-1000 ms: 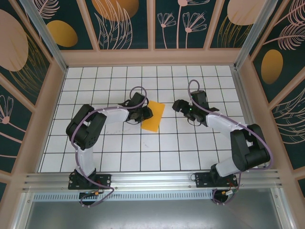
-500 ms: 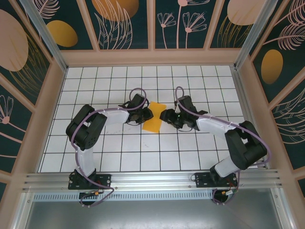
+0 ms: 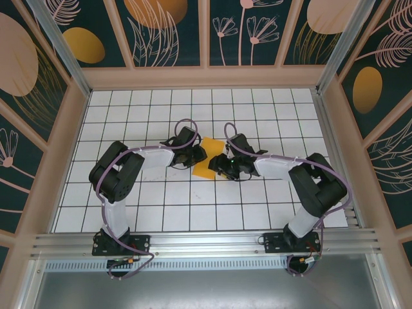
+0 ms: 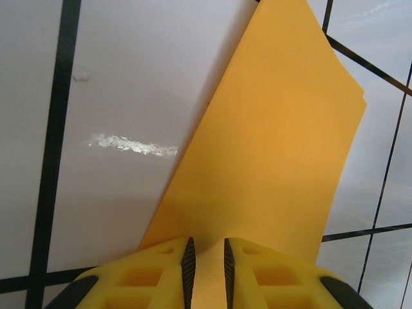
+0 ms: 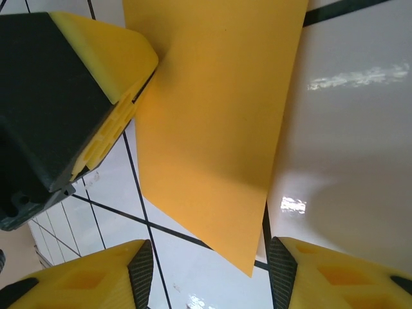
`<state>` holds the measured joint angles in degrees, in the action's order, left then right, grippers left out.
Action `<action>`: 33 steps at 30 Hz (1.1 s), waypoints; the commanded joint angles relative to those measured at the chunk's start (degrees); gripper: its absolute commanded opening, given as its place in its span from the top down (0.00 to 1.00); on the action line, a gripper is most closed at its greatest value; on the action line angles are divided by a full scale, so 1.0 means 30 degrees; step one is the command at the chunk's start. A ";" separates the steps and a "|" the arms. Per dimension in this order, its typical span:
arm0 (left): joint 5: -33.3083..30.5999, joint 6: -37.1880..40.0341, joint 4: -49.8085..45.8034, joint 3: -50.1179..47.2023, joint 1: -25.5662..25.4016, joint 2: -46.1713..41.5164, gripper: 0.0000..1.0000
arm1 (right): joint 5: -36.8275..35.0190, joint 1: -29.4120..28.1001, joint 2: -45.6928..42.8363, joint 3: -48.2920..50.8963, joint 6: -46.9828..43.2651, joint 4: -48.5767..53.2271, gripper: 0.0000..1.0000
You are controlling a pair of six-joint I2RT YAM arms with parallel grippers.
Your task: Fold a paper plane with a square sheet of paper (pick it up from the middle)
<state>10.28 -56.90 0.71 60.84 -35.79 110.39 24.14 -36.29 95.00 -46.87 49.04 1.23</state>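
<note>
The square sheet of paper [image 3: 205,166] is orange-yellow and folded to a narrow strip, raised at a tilt over the white grid floor. My left gripper [image 3: 195,154] is part open at its left edge; in the left wrist view the paper [image 4: 277,148] runs up from between the narrow pads of the left gripper [image 4: 206,257]. My right gripper [image 3: 219,163] is open at the sheet's right side. In the right wrist view the paper's lower corner [image 5: 212,116] hangs between the spread fingers of the right gripper [image 5: 209,261], touching neither pad. The left gripper's yellow finger [image 5: 106,61] shows at the upper left.
The white floor with black grid lines [image 3: 193,206] is walled by a pink-framed enclosure with painted panels [image 3: 167,32]. Both arms meet near the floor's centre. An aluminium rail [image 3: 206,244] runs along the near edge.
My right arm has swung left until its gripper reaches the paper, and its jaws have narrowed. The left gripper and the paper have stayed in place.
</note>
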 commanded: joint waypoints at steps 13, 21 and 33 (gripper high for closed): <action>-0.0087 -0.0075 -0.0684 -0.0410 -0.0012 -0.0014 0.76 | 0.0208 -0.0681 0.1339 -0.0782 0.0526 -0.0409 0.47; -0.0058 -0.0053 -0.0676 -0.0409 0.0005 -0.0029 0.76 | 0.0671 -0.0849 0.1212 -0.0710 0.0793 -0.0926 0.54; -0.0132 0.0187 -0.0630 -0.0140 0.0039 -0.0833 0.75 | 0.0097 -0.0603 0.0272 0.0216 0.1536 -0.1182 0.81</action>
<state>10.24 -56.88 0.43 60.84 -35.79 109.86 24.95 -38.35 98.45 -47.48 52.49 -0.86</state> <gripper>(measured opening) 0.250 0.188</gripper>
